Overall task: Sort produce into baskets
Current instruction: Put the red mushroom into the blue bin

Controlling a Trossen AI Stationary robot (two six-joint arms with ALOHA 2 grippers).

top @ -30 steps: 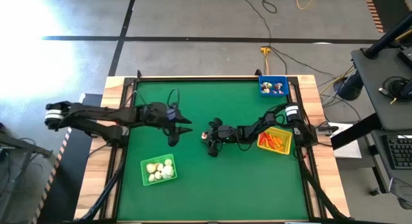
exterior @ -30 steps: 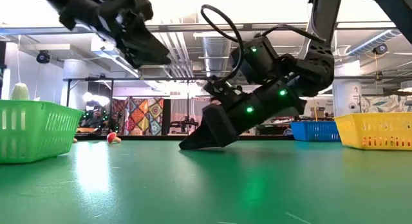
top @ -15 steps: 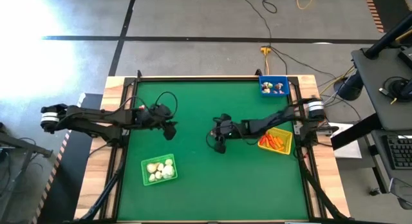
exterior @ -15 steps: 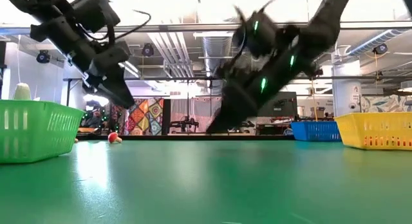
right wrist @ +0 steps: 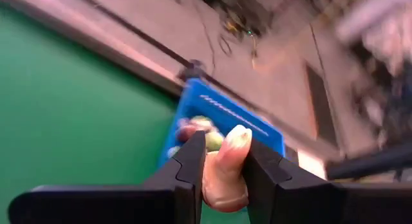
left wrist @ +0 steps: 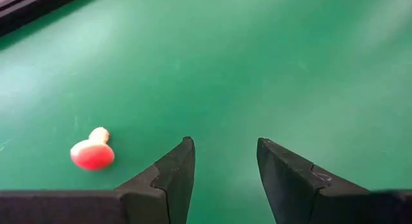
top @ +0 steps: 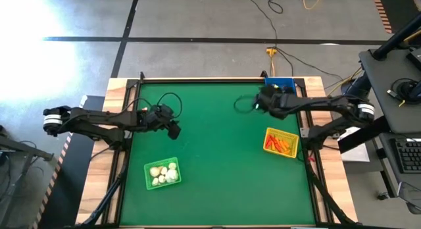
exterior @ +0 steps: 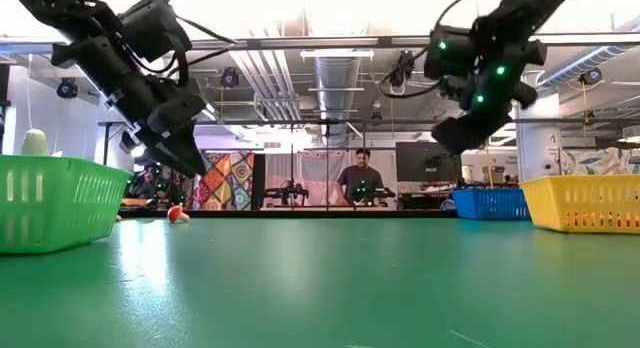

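The left claw (left wrist: 222,179) hovered with its jaws apart and empty above the green felt-like counter (top: 223,156), just beside a tiny glossy red-and-white rounded piece (left wrist: 92,153); it would do well to centre over that piece before closing. The latticed green plastic basket (top: 162,174) held pale, smooth garlic-like bulbs. The right claw (right wrist: 222,176) gripped a small pinkish, rounded, smooth piece (right wrist: 226,166), near the shallow blue plastic basket (right wrist: 222,114); release should probably come only once it is squarely over that basket. The yellow latticed basket (top: 281,143) held orange sticks.

dark arms (top: 105,120), looped black cables
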